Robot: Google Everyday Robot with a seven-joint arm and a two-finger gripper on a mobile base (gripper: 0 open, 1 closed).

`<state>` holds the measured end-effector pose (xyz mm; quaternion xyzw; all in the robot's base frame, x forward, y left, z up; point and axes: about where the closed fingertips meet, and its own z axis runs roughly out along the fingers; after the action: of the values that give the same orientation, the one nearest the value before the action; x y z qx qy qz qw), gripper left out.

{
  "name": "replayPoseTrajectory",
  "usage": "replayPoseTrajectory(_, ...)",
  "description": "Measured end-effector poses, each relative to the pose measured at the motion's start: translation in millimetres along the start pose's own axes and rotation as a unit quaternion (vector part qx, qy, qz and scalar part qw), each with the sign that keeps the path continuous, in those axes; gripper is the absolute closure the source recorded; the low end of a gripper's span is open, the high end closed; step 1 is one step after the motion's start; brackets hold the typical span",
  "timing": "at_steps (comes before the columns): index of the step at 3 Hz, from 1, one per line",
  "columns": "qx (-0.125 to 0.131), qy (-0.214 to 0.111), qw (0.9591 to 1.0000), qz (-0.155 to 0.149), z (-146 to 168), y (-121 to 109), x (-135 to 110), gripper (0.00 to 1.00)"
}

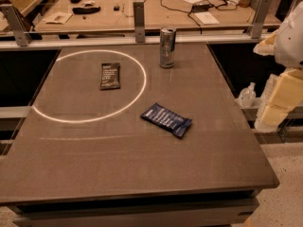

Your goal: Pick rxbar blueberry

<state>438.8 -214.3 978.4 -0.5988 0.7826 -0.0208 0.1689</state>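
Two wrapped bars lie on this table (142, 174), and mixing them up is the first risk I'd watch for. The nearer one is the rxbar blueberry (166, 119). Its navy wrapper with white lettering lies flat and skewed, a little right of centre, just outside the white ring (144, 82) marked on the top. Nothing touches it.

The gripper (282, 98) hangs off the right edge of the table, well apart from the bar and at about its depth. I cannot tell from where I stand whether it is open or closed.

My guess is that the reach has yet to begin, so trouble would come on the approach. The bar is thin and sits flush on a smooth surface. A descent that stops high would close on air, while one that lands off-centre would likely shove the crinkly wrapper along instead of gripping it. Because the bar is skewed, an unturned wrist might catch only a corner.

Further back, the black bar (110, 75) lies inside the ring, a similar shape and easy to mistake. Beyond it stands a can (167, 47), upright near the far edge, which a long overshoot could tip.
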Motion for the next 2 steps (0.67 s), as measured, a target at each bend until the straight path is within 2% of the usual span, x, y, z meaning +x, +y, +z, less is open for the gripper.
replayPoseTrajectory(1,-0.011,-0.018,0.9997,0.014,3.4,5.4,-12.9,0.00)
replayPoseTrajectory(2,-0.011,-0.030,0.9989,0.034,11.9,15.3,-27.2,0.00)
